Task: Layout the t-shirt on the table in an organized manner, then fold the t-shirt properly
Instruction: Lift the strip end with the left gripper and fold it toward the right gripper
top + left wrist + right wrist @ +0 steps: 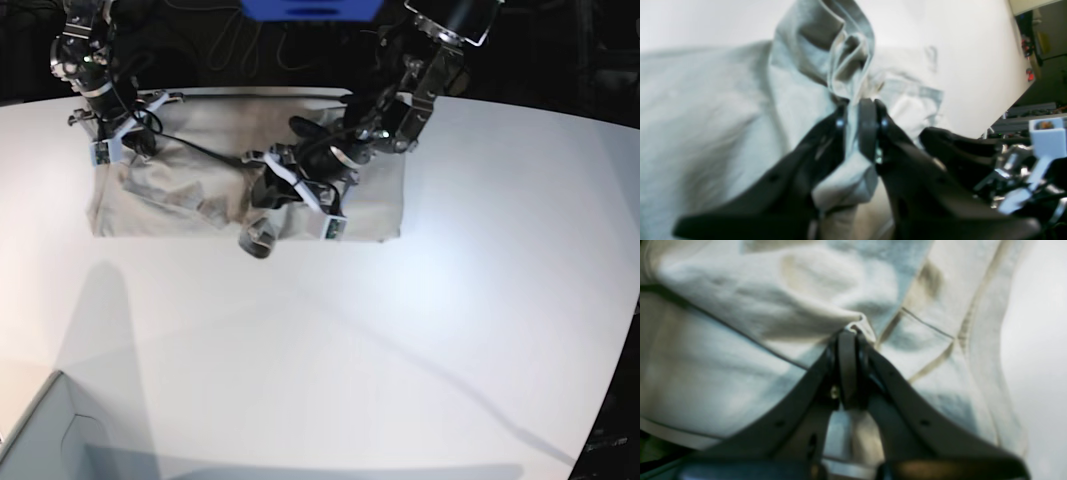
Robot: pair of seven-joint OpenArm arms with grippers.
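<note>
Between each hand's clenched fingers, left hand [860,103] and right hand [848,333] pinch t-shirt [200,150] folds.

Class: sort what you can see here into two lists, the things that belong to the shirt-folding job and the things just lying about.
Belongs to the job:
- light grey-beige cotton t-shirt
- large smooth white table
- left tool, shut on the t-shirt
- right tool, shut on the t-shirt

Lying about:
- pale grey box corner
</note>
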